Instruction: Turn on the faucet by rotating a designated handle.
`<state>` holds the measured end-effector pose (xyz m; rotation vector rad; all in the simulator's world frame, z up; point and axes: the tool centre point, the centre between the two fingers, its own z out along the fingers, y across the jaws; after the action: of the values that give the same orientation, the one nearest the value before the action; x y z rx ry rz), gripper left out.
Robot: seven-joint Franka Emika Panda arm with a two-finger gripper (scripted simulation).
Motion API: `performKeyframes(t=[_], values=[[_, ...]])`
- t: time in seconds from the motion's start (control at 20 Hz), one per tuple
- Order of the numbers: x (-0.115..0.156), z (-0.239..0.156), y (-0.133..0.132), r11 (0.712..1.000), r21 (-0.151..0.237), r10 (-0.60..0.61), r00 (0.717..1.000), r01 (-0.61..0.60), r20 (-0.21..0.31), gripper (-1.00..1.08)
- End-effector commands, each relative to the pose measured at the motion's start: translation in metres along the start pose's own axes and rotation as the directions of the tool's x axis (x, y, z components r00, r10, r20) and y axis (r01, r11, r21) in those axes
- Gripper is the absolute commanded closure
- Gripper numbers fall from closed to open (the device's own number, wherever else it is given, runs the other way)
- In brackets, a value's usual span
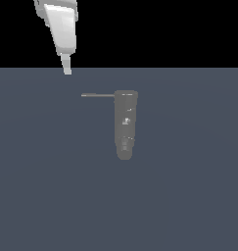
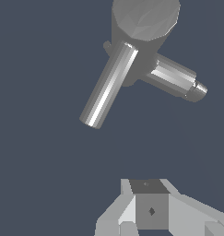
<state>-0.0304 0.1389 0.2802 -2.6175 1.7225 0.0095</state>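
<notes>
Approach step, by the look of it – nothing touched yet. Dark grey, cylinder-like faucet body with a rounded tapering end and pale specks (image 1: 125, 125) standing mid-scene on the flat slate-blue counter (image 1: 189, 196), with its thin straight grey handle rod (image 1: 97, 95) sticking out sideways from the flat-topped end toward the exterior view's left. White-grey pincer (image 1: 66, 66) hanging above and beyond the rod's free end, well apart from it, holding nothing; cannot tell how far open from either view. In the wrist view, handle (image 2: 109, 85) ahead and clear of the pincer (image 2: 150, 212). Next, likely: descend beside the rod near its free tip, then push sideways to swing it round the body – contact close to the tip for leverage
</notes>
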Motion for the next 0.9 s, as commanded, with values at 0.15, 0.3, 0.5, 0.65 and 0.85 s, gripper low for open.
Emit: performKeyframes(t=[0.15,0.3,0.5,0.65,0.85], values=[[0.015,0.021,-0.024,0.993,0.000,0.118,0.993,-0.118,-0.003,1.08],[0.026,0.033,-0.038,0.983,0.000,0.186,0.983,-0.186,-0.005,1.08],[0.041,0.048,-0.054,0.962,0.000,0.272,0.962,-0.272,-0.008,1.08],[0.052,0.058,-0.063,0.945,0.000,0.327,0.945,-0.327,-0.010,1.08],[0.065,0.069,-0.074,0.922,0.001,0.388,0.922,-0.388,-0.011,1.08]])
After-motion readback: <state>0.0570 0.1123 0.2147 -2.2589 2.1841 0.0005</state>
